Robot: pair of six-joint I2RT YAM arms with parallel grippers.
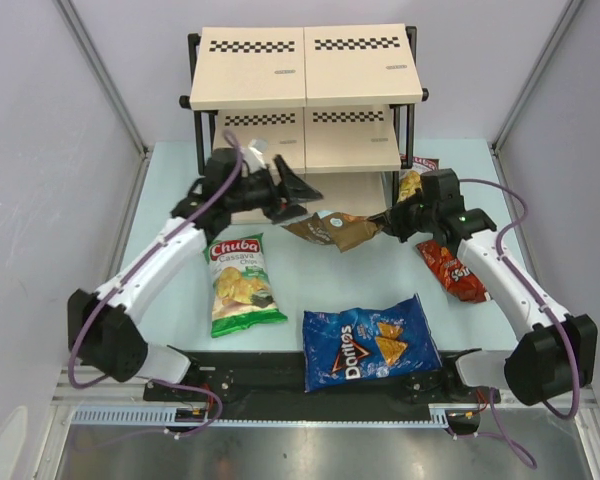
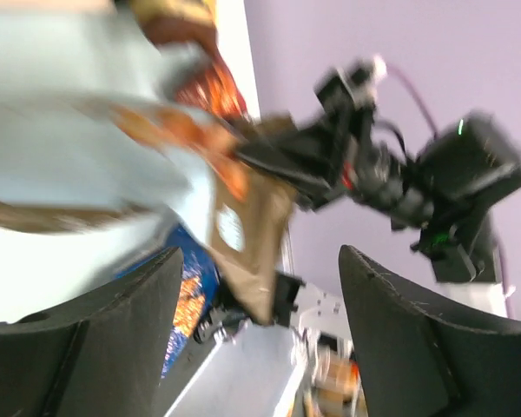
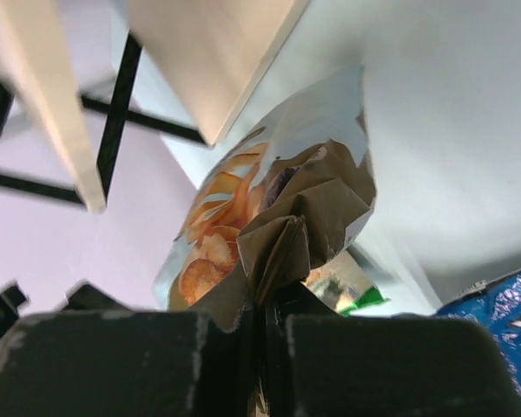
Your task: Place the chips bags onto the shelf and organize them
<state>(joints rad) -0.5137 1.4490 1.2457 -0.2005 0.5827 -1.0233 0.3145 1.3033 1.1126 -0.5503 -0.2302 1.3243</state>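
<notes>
The shelf (image 1: 305,65) stands at the back centre; its boards also show in the right wrist view (image 3: 200,61). My right gripper (image 1: 385,222) (image 3: 265,308) is shut on the crumpled edge of the pale blue-and-brown bag (image 1: 330,230) (image 3: 278,200) and holds it in front of the bottom tier. My left gripper (image 1: 298,198) (image 2: 259,256) is open and empty just left of that bag (image 2: 243,226), its fingers (image 2: 113,330) wide apart. The green-white Chuba bag (image 1: 242,285), blue Doritos (image 1: 370,345) and red Doritos (image 1: 452,268) lie on the table. A small dark Chuba bag (image 1: 423,164) lies by the shelf's right leg.
Purple walls stand on the left and right of the table. The arm bases and a black rail (image 1: 250,375) sit at the near edge. The red Doritos bag lies partly under the right arm.
</notes>
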